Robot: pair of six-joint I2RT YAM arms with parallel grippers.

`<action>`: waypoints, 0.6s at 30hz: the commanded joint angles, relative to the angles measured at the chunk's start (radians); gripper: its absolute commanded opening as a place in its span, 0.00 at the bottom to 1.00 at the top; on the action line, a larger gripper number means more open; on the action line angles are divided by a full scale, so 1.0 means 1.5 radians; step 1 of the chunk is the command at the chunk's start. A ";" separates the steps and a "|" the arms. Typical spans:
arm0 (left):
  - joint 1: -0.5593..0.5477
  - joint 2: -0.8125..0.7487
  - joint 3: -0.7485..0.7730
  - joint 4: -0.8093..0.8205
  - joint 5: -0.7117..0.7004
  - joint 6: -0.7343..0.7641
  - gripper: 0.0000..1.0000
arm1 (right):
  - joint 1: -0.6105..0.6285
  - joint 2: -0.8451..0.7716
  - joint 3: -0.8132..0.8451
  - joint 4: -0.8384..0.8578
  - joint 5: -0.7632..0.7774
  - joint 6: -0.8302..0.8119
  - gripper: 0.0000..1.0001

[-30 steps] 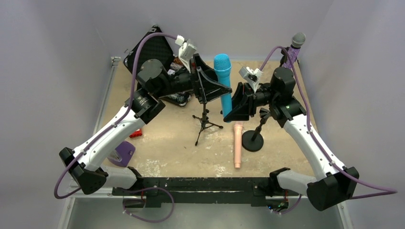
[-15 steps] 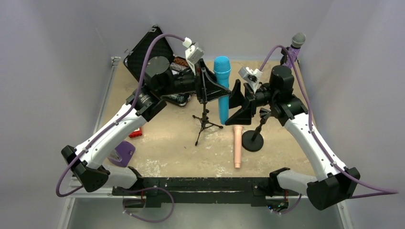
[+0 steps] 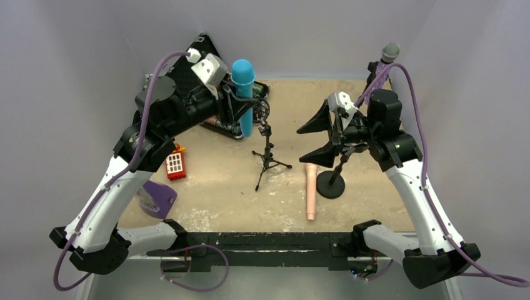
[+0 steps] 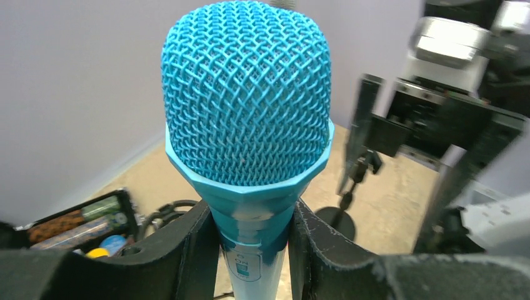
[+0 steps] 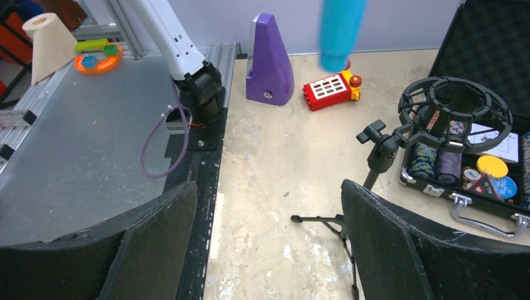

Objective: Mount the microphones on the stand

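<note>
My left gripper (image 3: 239,114) is shut on the bright blue microphone (image 3: 242,94) and holds it upright, mesh head up, over the far left of the table. In the left wrist view both fingers (image 4: 187,250) press the neck of that microphone (image 4: 247,106) under its head. The small tripod stand (image 3: 267,150) with its round shock mount (image 5: 453,106) stands mid-table, empty. A peach-pink microphone (image 3: 310,190) lies flat beside the round-base stand (image 3: 331,184). The purple microphone (image 3: 384,62) rises behind my right arm. My right gripper (image 3: 301,146) hangs open and empty right of the tripod.
An open black case (image 3: 201,57) with small items lies at the far left behind the blue microphone. A red toy block (image 3: 175,164) and a purple wedge-shaped object (image 3: 161,199) sit on the left. The table's near edge and arm bases run along the bottom.
My left gripper closed on the blue microphone and carried it to the left. The right gripper let go of it, opened wide and stayed about where it was.
</note>
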 commanded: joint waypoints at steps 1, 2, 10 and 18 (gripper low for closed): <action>0.045 0.065 0.056 0.016 -0.100 0.033 0.00 | -0.005 -0.011 -0.010 -0.007 0.017 -0.027 0.89; 0.053 0.084 0.066 0.028 -0.099 0.028 0.00 | -0.006 -0.013 -0.012 -0.005 0.016 -0.026 0.89; 0.082 0.168 0.120 0.095 -0.095 -0.003 0.00 | -0.009 -0.023 -0.025 0.007 0.010 -0.020 0.89; 0.100 0.182 0.127 0.131 -0.077 -0.032 0.00 | -0.010 -0.017 -0.025 0.009 0.005 -0.017 0.89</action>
